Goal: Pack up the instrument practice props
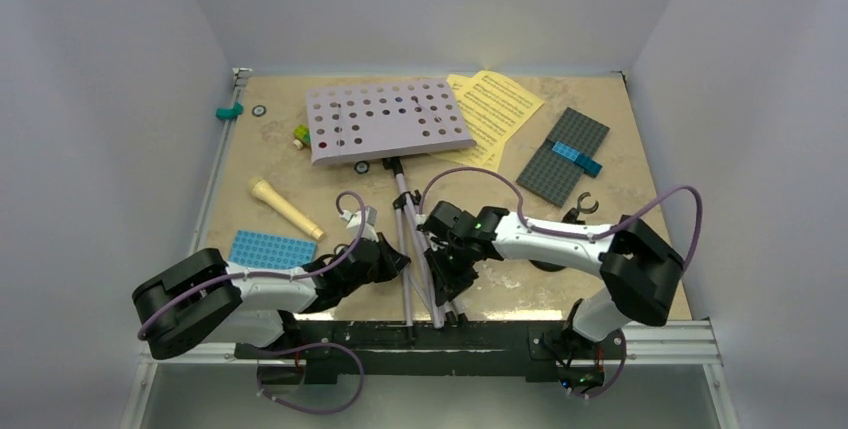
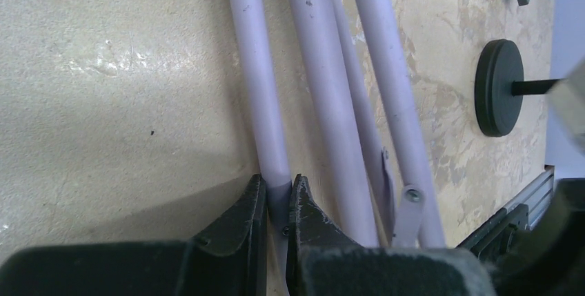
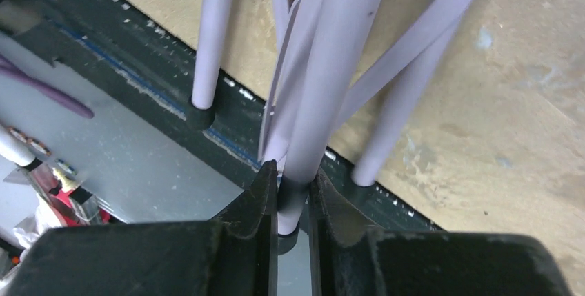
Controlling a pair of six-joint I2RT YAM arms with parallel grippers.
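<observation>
The tripod music stand [image 1: 385, 121] lies flat on the table, its perforated pale lilac desk at the back and its legs [image 1: 420, 249] pointing to the near edge. My left gripper [image 1: 398, 261] is shut on the leftmost lilac leg [image 2: 262, 89], the tube pinched between the fingertips [image 2: 277, 184]. My right gripper [image 1: 442, 271] is shut on the black-capped end of another leg [image 3: 331, 68], seen close in the right wrist view [image 3: 293, 172]. The cream toy microphone [image 1: 285, 209] lies at the left. Yellow sheet-music pages [image 1: 497, 109] lie to the right of the desk. The black mic stand's round base [image 2: 498, 87] stands right of the legs.
A blue studded baseplate [image 1: 272, 249] lies by my left arm. A grey baseplate [image 1: 562, 154] with a blue brick [image 1: 576, 154] lies at the right. A teal brick [image 1: 230, 110] and small bricks [image 1: 301, 135] sit at the back left. The table's dark front rail [image 3: 138, 82] runs under the leg ends.
</observation>
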